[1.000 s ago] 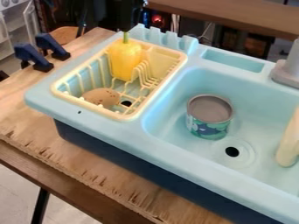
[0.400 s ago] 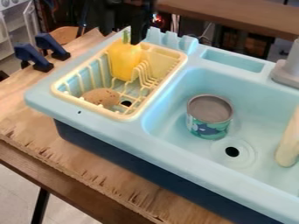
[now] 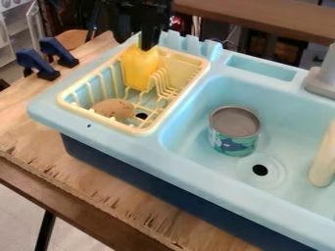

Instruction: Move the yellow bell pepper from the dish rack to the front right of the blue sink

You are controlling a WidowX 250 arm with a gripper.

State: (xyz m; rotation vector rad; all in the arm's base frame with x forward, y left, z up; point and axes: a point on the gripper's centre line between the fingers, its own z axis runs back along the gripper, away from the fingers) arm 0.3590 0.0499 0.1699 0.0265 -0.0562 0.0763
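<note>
"On the wooden table I count two blue clamps and one sink unit. Inside?"

"One can in the basin; one yellow toy and one brown toy in the rack."

"Gripper?"

"My gripper is nearly closed at the yellow toy's top; contact, I can't tell."

There are two clamps, one rack, one can, one potato, one yellow pepper.
</note>
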